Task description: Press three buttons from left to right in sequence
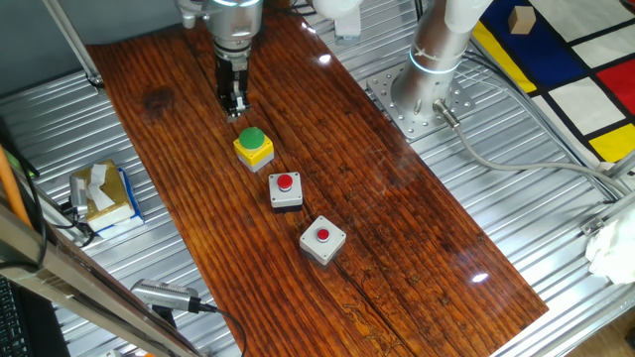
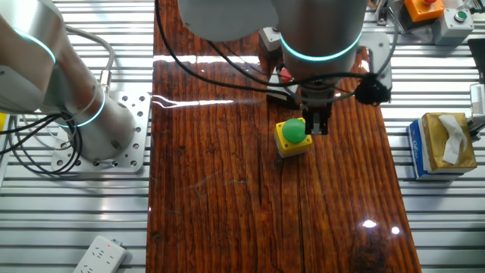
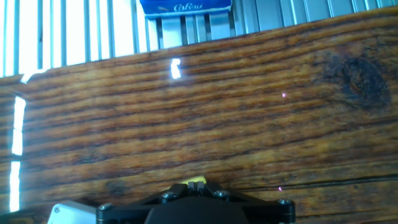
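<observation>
The three buttons lie in a slanting row on the wooden table (image 1: 397, 198). First comes a yellow box with a green cap (image 1: 254, 146), then a white-and-black box with a red cap (image 1: 286, 188), then a light grey box with a red cap (image 1: 322, 239). My gripper (image 1: 237, 109) points down just behind the yellow box, a little apart from it. In the other fixed view the gripper (image 2: 317, 127) stands right beside the green cap (image 2: 292, 130), and the arm partly hides the other two boxes. In the hand view the fingertips (image 3: 188, 185) touch each other, shut on nothing, over a yellow sliver (image 3: 197, 180).
A tissue box (image 1: 104, 193) sits off the table's left edge on the ribbed metal bench. The arm's base (image 1: 427, 89) is bolted down at the right. A power strip (image 2: 98, 256) lies near the bench edge. More button boxes (image 2: 443, 11) sit far off.
</observation>
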Tool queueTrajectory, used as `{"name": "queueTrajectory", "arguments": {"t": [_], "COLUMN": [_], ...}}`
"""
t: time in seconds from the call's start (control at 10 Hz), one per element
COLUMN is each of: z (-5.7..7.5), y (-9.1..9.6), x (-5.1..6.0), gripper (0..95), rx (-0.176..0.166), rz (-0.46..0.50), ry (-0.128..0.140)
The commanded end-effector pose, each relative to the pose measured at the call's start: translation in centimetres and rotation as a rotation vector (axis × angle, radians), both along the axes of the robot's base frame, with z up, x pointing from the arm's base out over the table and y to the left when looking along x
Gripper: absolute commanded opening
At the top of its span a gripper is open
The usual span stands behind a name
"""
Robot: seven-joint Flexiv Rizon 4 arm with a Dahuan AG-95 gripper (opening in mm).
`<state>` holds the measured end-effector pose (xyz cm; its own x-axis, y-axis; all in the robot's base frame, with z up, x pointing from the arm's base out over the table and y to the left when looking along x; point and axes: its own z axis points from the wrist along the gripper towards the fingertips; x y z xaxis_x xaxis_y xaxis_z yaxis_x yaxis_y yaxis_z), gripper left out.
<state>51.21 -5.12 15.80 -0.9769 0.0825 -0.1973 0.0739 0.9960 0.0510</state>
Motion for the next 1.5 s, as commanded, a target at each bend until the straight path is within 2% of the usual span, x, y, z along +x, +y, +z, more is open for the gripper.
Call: {"name": "queueTrajectory", "arguments": {"t": [0.1,0.3,0.4,0.5,0.7,0.9,1.0,1.1,1.2,1.3,1.4,1.5], "z": [-0.03,0.05,0.07,0.07,0.12,0.21,0.21,0.21,0.23,0.22,0.22,0.21], "y": [0.02,0.13,0.21,0.27,0.33,0.39,0.39,0.39,0.39,0.4,0.41,0.45], "x": [-0.08,0.03,0.02,0.03,0.2,0.4,0.4,0.4,0.4,0.38,0.38,0.38], "gripper": [0.0,0.0,19.0,19.0,57.0,57.0,76.0,76.0,76.0,76.0,76.0,76.0], "rx": [0.006,0.006,0.01,0.019,0.07,0.113,0.126,0.126,0.118,0.074,-0.007,-0.057], "rz": [0.001,0.004,0.003,0.002,0.013,0.058,0.072,0.088,0.1,0.11,0.124,0.139], "ry": [0.001,0.004,0.004,0.005,-0.001,-0.007,-0.01,-0.017,-0.015,0.005,0.021,0.031]}}
